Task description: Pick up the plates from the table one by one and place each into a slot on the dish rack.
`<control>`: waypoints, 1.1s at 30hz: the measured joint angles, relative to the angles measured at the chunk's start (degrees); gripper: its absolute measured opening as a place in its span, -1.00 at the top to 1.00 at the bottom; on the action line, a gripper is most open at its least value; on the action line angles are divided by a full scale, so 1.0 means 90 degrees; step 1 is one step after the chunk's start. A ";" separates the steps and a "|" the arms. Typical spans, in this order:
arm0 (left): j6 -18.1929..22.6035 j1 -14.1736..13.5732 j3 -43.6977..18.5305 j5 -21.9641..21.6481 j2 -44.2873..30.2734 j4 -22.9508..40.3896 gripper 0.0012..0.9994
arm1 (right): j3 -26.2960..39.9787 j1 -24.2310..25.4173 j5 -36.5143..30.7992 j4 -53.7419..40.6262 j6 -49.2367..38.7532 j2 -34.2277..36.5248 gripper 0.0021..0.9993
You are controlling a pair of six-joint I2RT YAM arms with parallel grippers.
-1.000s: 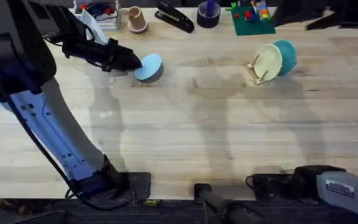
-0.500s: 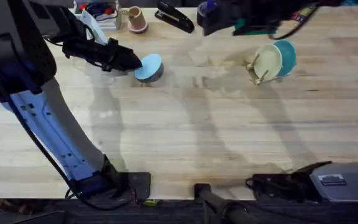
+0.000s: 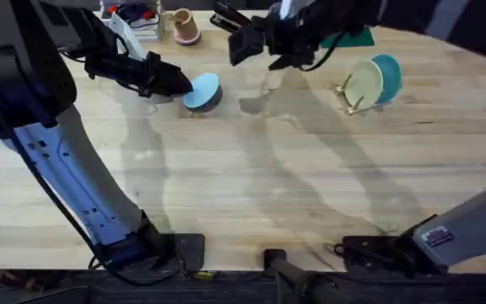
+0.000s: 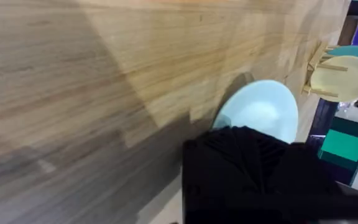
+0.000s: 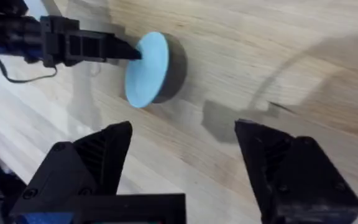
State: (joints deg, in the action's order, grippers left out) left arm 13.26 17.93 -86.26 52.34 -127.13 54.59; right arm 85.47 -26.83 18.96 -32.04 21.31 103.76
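Observation:
My left gripper (image 3: pixel 178 83) is shut on the rim of a pale blue plate (image 3: pixel 202 89), which stands tilted on edge on the table (image 3: pixel 251 186) at the far left. The plate (image 4: pixel 261 113) shows just beyond the black fingers (image 4: pixel 247 168). At the far right, the wooden dish rack (image 3: pixel 348 93) holds a cream plate (image 3: pixel 364 83) and a teal plate (image 3: pixel 389 74) upright. My right gripper (image 3: pixel 247 42) hangs open above the table's far middle, between the blue plate and the rack. Its wrist view shows the blue plate (image 5: pixel 146 68) and the left gripper (image 5: pixel 89 46) beyond its spread fingers (image 5: pixel 86 162).
Along the table's far edge are a pink cup (image 3: pixel 186 25), a black stapler (image 3: pixel 226 19) and a green board (image 3: pixel 348 37). The right arm stretches from the lower right across the table's right side. Bare wood fills the middle and front.
The right arm has swung down and across the far side of the table, leftward toward the blue plate. The left gripper and plate have not moved.

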 joint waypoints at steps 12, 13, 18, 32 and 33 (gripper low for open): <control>0.0000 0.0000 0.0000 0.0000 0.0000 0.0000 0.92 | 0.0000 -0.0477 0.0040 0.0634 0.1199 0.0462 -0.99; 0.0000 0.0000 0.0000 0.0000 0.0000 0.0000 0.92 | 0.0000 -0.0504 0.0039 0.0708 0.1294 0.0481 -0.99; 0.0000 0.0000 0.0000 0.0000 0.0000 -0.0001 0.92 | 0.0000 -0.0657 0.0042 0.1054 0.1913 0.0567 -0.99; 0.0000 0.0000 0.0000 0.0000 0.0000 -0.0018 0.92 | 0.0000 -0.1057 0.0043 0.1933 0.3482 0.1270 -0.99; 0.0000 0.0000 0.0000 0.0000 0.0000 -0.0019 0.92 | 0.0000 -0.1064 0.0044 0.1965 0.3553 0.1316 -0.99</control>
State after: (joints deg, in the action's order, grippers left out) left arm 13.26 17.93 -86.26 52.34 -127.13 54.41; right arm 85.47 -36.40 19.35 -14.35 53.29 115.61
